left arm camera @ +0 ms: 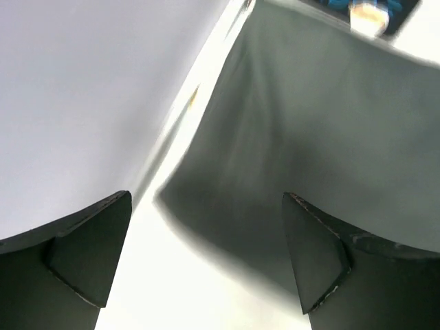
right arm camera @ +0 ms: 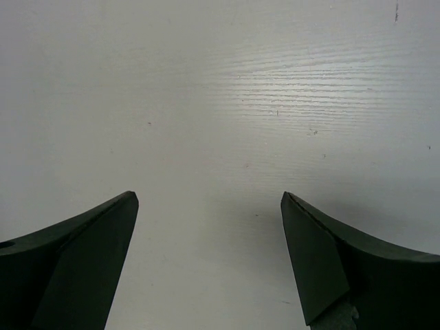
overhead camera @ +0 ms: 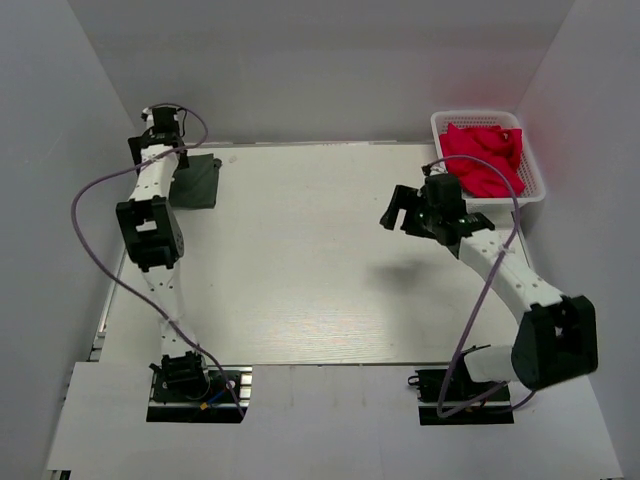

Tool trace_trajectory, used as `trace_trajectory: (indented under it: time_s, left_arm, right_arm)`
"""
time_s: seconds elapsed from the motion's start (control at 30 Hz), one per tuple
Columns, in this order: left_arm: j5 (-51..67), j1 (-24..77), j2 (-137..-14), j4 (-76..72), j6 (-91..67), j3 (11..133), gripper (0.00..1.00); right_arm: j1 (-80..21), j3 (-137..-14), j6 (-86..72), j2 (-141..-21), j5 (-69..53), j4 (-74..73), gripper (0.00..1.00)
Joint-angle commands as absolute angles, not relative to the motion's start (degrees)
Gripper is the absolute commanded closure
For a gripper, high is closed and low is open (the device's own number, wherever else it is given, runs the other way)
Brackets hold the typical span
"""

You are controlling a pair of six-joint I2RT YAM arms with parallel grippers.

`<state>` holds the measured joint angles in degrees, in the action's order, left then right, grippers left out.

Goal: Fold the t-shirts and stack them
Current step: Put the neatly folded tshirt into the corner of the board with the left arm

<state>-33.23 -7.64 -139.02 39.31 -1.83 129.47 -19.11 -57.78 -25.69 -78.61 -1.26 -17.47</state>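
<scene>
A dark charcoal-grey t-shirt point(overhead camera: 196, 182) lies folded at the table's far left corner. It fills the right of the left wrist view point(left arm camera: 316, 137). My left gripper point(overhead camera: 163, 140) hangs over the shirt's left edge by the wall, open and empty point(left arm camera: 206, 265). The red-pink t-shirts point(overhead camera: 485, 156) lie bunched in the white mesh basket point(overhead camera: 536, 185) at the far right. My right gripper point(overhead camera: 404, 211) is open and empty above bare table left of the basket; its wrist view shows only tabletop between the fingers point(right arm camera: 206, 258).
The grey side wall point(left arm camera: 75, 103) stands close to the left gripper. A purple cable point(overhead camera: 95, 250) loops off the left arm. The white tabletop point(overhead camera: 300, 260) stretches between the arms.
</scene>
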Motion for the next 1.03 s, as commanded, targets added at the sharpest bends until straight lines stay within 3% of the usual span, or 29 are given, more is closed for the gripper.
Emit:
trace_trajectory:
  time_s: [0.0, 0.07, 0.1, 0.13, 0.17, 0.2, 0.27, 0.47, 0.57, 0.67, 1.0]
  left_arm:
    - [-29.03, -6.51, -117.90, 44.03, -14.30, 118.52, 0.00]
    - [-21.14, -5.98, -109.47, 42.11, -22.38, 102.28, 0.00]
    - [-11.35, -5.98, -100.03, 39.32, -24.41, 95.69, 0.00]
    - [-5.86, -5.11, -94.97, 29.80, -25.30, 88.49, 0.00]
    - [-0.67, -4.58, -89.96, 23.70, -26.01, 73.80, 0.00]
    - [9.39, -3.87, -85.21, 17.73, -26.02, 66.87, 0.00]
    - [17.89, -2.12, -72.64, 5.87, -26.02, 50.99, 0.00]
    - [30.88, 1.49, -48.63, -4.42, -29.33, 29.93, 0.00]
    - [32.45, 2.02, -40.36, -8.17, -30.15, 26.28, 0.00]
    - [28.56, 2.02, -38.15, -1.50, -29.53, 28.38, 0.00]
    - [30.85, 2.02, -40.96, -1.67, -29.53, 29.18, 0.00]
  right_arm:
    - [-19.07, -54.24, -26.28, -71.55, -0.44, -15.29, 0.10]
    - [-19.07, -50.72, -26.72, -67.26, -0.35, -14.94, 0.10]
    - [-19.07, -49.76, -26.81, -66.19, -0.35, -14.51, 0.10]
    - [-19.07, -47.57, -26.81, -64.09, -1.13, -14.33, 0.10]
    - [-18.99, -45.55, -26.55, -61.55, -1.40, -14.07, 0.10]
    - [-19.07, -43.44, -26.54, -60.57, -1.58, -13.89, 0.10]
    - [-19.07, -40.54, -26.28, -55.75, -1.58, -13.71, 0.10]
    - [-19.07, -30.87, -27.86, -46.59, -3.50, -9.41, 0.10]
    - [-19.07, -29.18, -29.27, -45.44, -3.95, -8.88, 0.10]
    - [-19.07, -28.39, -29.62, -45.09, -4.92, -8.26, 0.10]
    - [-19.07, -28.48, -29.53, -42.63, -5.54, -8.17, 0.10]
